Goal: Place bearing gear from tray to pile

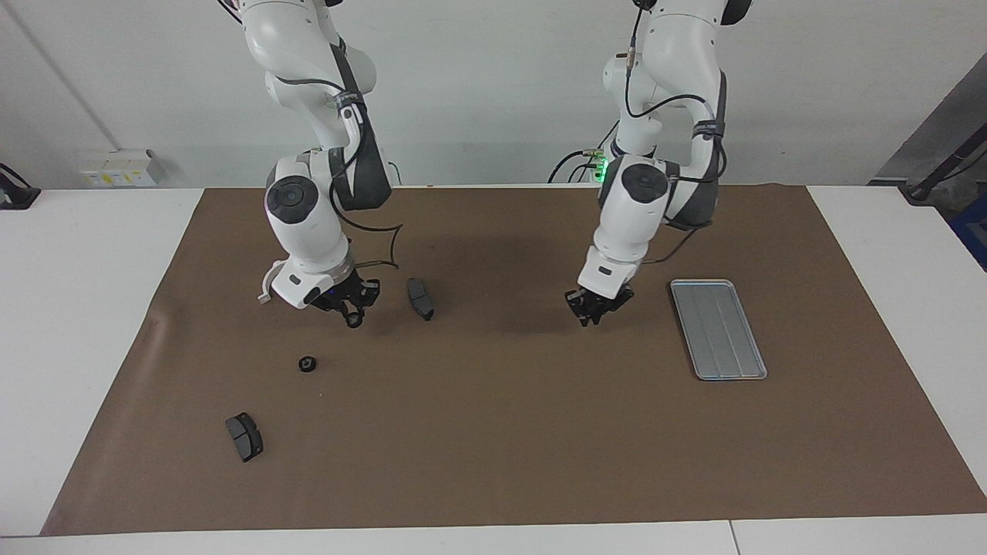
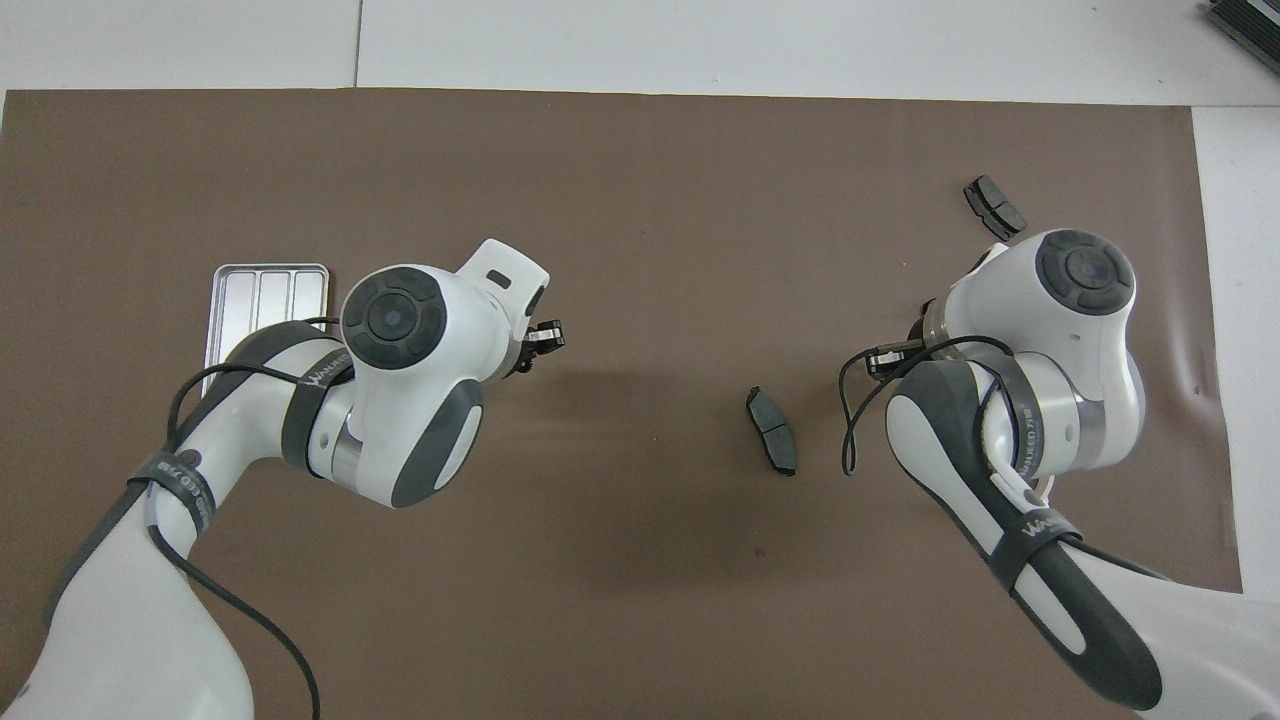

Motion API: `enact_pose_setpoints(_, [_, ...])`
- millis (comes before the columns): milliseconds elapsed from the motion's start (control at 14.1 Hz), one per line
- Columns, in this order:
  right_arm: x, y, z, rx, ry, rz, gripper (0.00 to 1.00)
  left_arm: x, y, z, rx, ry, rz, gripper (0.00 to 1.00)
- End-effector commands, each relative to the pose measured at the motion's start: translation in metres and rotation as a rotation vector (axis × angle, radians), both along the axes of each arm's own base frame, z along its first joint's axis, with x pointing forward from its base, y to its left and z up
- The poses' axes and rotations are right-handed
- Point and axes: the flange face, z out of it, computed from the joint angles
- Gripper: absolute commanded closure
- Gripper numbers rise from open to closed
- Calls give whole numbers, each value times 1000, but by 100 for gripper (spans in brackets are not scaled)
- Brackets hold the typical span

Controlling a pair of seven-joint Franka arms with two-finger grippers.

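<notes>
The bearing gear (image 1: 308,364), a small black ring, lies on the brown mat among the pile, and the right arm hides it in the overhead view. The pile holds a white bracket (image 1: 264,296), mostly covered by the right hand, and two dark brake pads (image 1: 420,298) (image 1: 244,436). The silver tray (image 1: 717,327) sits bare at the left arm's end. My right gripper (image 1: 352,318) hangs partly open over the mat between the bracket and the nearer pad. My left gripper (image 1: 590,317) hangs partly open over the mat beside the tray, nothing visible in it.
The brown mat (image 1: 501,432) covers most of the white table. In the overhead view the tray (image 2: 262,290), one pad (image 2: 772,445) and the other pad (image 2: 993,207) show, and the left gripper (image 2: 547,336) points toward the mat's middle.
</notes>
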Motion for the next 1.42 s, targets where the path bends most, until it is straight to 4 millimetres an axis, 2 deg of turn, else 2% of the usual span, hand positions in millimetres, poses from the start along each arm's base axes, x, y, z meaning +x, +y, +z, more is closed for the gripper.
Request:
enact_pose_setpoints(0, [-11,-16,-3,2,-31,8,100,-3,-53,-1,-11,1,2,94])
enact_pose_setpoints(71, [-8,-15,-6,4,-47,3,100,-7,-76,-2,-24,-2,3,89])
enact_pose_setpoints(213, [-6,-12,-14,12,-54,-6,100,-1,-90,4,-36,-13,5,83])
enact_pose_setpoints(355, [-6,-9,-14,13,-55,-15,100,-5,-98,5,-41,-23,-10,60])
enact_pose_setpoints(426, [-5,-6,-14,14,-63,-31,100,-5,-99,3,-41,-25,-11,42])
enact_pose_setpoints(569, [0,-4,-17,17,-96,-41,100,2,-105,16,-62,-49,-11,19])
enact_pose_setpoints(640, [2,-3,-18,18,-108,-40,100,5,-104,21,-60,-45,-8,10])
enact_pose_setpoints(711, [2,-4,-19,18,-111,-42,100,10,-96,24,-58,-43,4,9])
enact_pose_setpoints(782, [3,-3,-20,18,-111,-42,100,19,-79,32,-47,-40,28,8])
enact_pose_setpoints(924, [1,6,-21,25,-107,-53,100,47,-7,80,-36,-48,128,4])
enact_pose_setpoints(995, [0,11,-23,25,-105,-52,100,58,32,99,-26,-48,164,3])
enact_pose_setpoints(1066, [1,11,-23,26,-109,-54,95,65,65,112,-8,-39,160,2])
enact_pose_setpoints(1208, [2,11,-22,27,-115,-52,68,80,137,134,31,-14,117,0])
enact_pose_setpoints(1279, [2,12,-22,27,-117,-51,55,85,183,146,47,-7,92,0])
enact_pose_setpoints(1350, [2,12,-22,27,-117,-52,21,85,220,160,56,-14,62,0])
